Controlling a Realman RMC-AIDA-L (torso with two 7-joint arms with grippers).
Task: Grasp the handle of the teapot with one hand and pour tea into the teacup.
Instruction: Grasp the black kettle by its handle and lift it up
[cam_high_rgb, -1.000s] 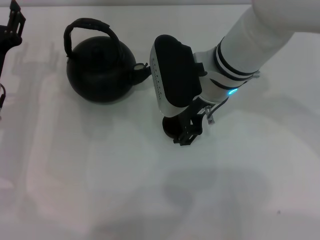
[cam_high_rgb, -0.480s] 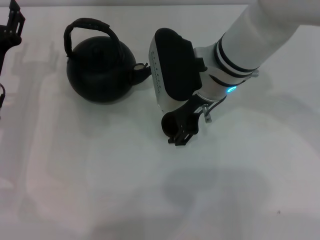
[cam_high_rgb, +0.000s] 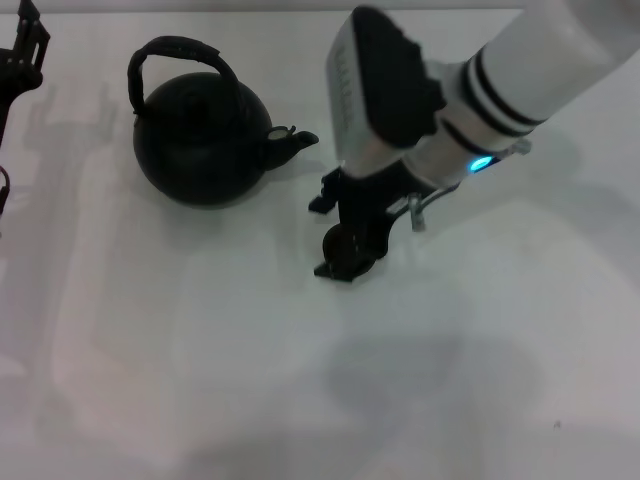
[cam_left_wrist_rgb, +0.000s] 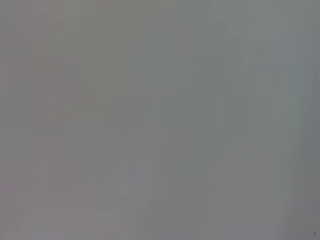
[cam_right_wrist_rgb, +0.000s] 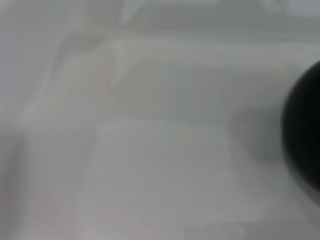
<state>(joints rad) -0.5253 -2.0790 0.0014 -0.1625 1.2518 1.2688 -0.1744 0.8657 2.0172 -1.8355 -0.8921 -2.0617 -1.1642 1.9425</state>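
Observation:
The matte-black teapot (cam_high_rgb: 200, 140) stands at the back left of the white table, its spout (cam_high_rgb: 292, 140) pointing right. Its arched handle (cam_high_rgb: 180, 55) stands upright over the lid. The small dark teacup (cam_high_rgb: 350, 246) sits on the table to the right of and nearer than the spout. My right gripper (cam_high_rgb: 328, 236) hangs over the teacup, its fingers (cam_high_rgb: 322, 197) apart with one on each side of the cup. My left gripper (cam_high_rgb: 25, 50) is parked at the far left edge. A blurred dark round shape (cam_right_wrist_rgb: 306, 145) shows in the right wrist view; I cannot tell which object it is.
The white table (cam_high_rgb: 200, 360) stretches to the front and right. My right forearm (cam_high_rgb: 520, 70) reaches in from the upper right above the table. The left wrist view shows only plain grey.
My right wrist has risen and swung back to the right, uncovering the teapot's spout. The gripper's fingers now show on both sides of the teacup. The teapot has not moved.

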